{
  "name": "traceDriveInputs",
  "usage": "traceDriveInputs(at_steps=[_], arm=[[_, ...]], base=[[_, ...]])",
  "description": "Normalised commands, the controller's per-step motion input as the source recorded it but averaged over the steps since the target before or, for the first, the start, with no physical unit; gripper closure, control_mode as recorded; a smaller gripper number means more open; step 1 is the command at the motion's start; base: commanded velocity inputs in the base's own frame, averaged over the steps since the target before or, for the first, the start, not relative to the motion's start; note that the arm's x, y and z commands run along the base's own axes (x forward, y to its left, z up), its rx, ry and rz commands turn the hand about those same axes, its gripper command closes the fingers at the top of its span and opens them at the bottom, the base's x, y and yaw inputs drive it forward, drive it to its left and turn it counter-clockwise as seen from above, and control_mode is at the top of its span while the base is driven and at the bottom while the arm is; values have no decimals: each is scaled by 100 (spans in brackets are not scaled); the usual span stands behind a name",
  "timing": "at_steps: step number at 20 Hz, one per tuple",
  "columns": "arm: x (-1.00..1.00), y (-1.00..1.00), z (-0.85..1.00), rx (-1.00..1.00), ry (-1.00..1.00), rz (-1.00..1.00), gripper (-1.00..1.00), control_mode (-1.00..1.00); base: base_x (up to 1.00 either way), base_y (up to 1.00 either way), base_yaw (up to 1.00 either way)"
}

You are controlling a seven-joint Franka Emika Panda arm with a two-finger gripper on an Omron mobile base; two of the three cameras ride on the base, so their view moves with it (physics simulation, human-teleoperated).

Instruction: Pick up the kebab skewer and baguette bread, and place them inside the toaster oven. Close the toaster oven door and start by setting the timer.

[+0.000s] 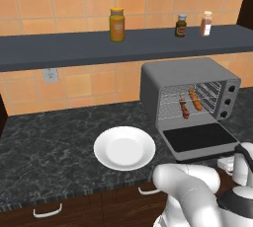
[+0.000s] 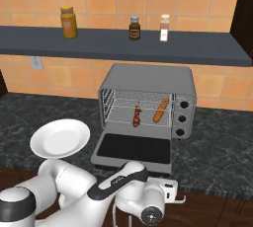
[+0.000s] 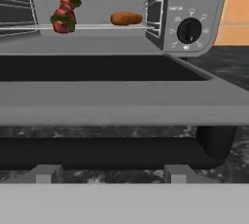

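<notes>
Kebab skewer [image 3: 64, 10] beside baguette bread [image 3: 126, 19] — apparently racked.

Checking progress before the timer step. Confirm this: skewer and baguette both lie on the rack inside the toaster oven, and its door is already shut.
Not quite. The door is open, folded down flat in front of the toaster oven, as the right base view shows. The rest holds: the skewer and baguette lie on the rack inside.

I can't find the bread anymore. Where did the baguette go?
The baguette bread lies on the wire rack inside the toaster oven, to the right of the kebab skewer in the right base view, above the open door.
</notes>
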Motion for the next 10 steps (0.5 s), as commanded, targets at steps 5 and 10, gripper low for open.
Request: traceDriveInputs(at_steps=[5,10], arm=[[34,10,52,0,-9,0,-100,-100],[43,16,53,0,-6,0,-100,-100]], base=[[0,0,0],[0,0,0]])
